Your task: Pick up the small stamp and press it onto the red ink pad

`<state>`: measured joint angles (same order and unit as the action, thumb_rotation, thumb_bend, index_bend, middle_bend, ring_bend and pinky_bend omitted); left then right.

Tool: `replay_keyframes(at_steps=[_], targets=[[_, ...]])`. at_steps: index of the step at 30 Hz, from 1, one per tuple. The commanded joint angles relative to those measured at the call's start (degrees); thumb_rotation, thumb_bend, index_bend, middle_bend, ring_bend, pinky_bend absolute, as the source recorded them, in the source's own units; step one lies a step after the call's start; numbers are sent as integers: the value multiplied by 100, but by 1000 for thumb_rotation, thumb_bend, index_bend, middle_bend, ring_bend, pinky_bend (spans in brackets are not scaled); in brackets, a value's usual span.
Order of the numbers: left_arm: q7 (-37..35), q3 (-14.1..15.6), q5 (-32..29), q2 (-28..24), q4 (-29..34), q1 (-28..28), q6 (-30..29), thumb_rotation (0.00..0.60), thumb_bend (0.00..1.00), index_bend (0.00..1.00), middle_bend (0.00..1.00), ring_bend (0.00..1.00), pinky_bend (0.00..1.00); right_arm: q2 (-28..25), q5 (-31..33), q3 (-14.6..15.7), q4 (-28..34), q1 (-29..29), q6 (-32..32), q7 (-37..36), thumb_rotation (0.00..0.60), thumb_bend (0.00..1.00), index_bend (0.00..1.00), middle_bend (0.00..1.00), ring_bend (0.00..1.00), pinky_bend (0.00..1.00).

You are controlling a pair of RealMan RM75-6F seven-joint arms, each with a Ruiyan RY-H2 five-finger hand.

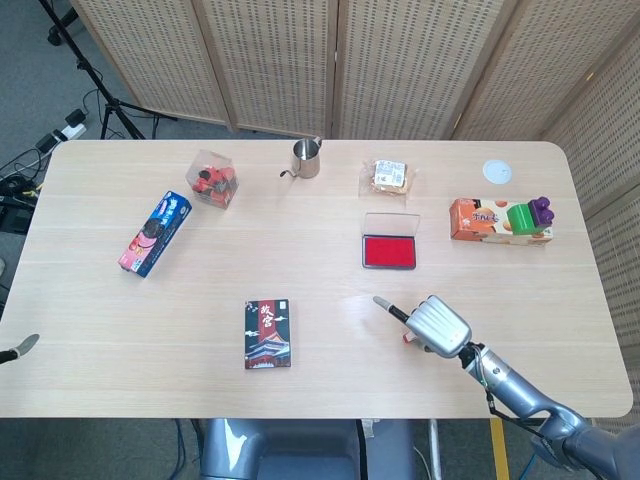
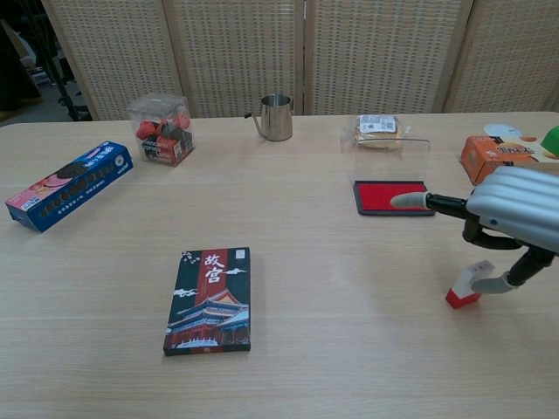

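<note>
My right hand (image 2: 515, 223) is at the small stamp (image 2: 465, 286), on the desk (image 1: 320, 300) at six o'clock from the red ink pad (image 1: 389, 252). One of my fingers (image 2: 500, 284) touches it; a clamp I cannot confirm. Step: grasping. Next: secure, lift, carry to twelve o'clock.

The head view looks steeply down from high above the near edge of the table (image 1: 90, 380), far enough back to take in all four edges, the folding screens (image 1: 330, 60) beyond the far edge and some floor past the left edge. The chest view sits low, just above the near edge, and looks slantingly down across the surface toward the same screens (image 2: 262, 52), so near that the left and right edges fall outside the picture. Both views share the table's middle and far edge, with the red ink pad (image 1: 388, 252) (image 2: 389, 195), the metal cup (image 1: 306, 158) (image 2: 277, 117) and the right hand (image 1: 438, 327) (image 2: 515, 218) showing in each.
</note>
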<state>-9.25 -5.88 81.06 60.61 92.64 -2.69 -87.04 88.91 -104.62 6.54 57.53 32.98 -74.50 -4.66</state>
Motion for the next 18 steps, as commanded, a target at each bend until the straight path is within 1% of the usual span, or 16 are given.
replay_keyframes(at_steps=[1, 6, 10, 12, 14, 18], targets=[[4, 2, 2, 1, 2, 1, 1, 600, 1, 0, 0, 0, 0, -147, 15, 58, 234, -6, 68, -30, 600, 0, 9, 939, 1000, 1000], [20, 9, 16, 0, 6, 9, -12, 600, 1, 0, 0, 0, 0, -530, 218, 115, 898, 25, 473, 4, 600, 0, 68, 939, 1000, 1000], [16, 10, 16, -5, 9, 9, -7, 600, 1, 0, 0, 0, 0, -744, 478, 60, 1273, 50, 796, 111, 600, 12, 181, 939, 1000, 1000], [-3, 5, 7, -14, 7, 9, -2, 600, 2, 0, 0, 0, 0, -819, 620, 14, 1416, 60, 938, 141, 600, 56, 224, 939, 1000, 1000], [-33, -3, -10, -30, 4, 6, 13, 600, 2, 0, 0, 0, 0, -897, 764, -34, 1560, 86, 1115, 228, 600, 129, 265, 939, 1000, 1000], [-84, -11, -39, -60, -3, -1, 53, 600, 3, 0, 0, 0, 0, -953, 912, -105, 1653, 140, 1342, 385, 600, 238, 301, 939, 1000, 1000]])
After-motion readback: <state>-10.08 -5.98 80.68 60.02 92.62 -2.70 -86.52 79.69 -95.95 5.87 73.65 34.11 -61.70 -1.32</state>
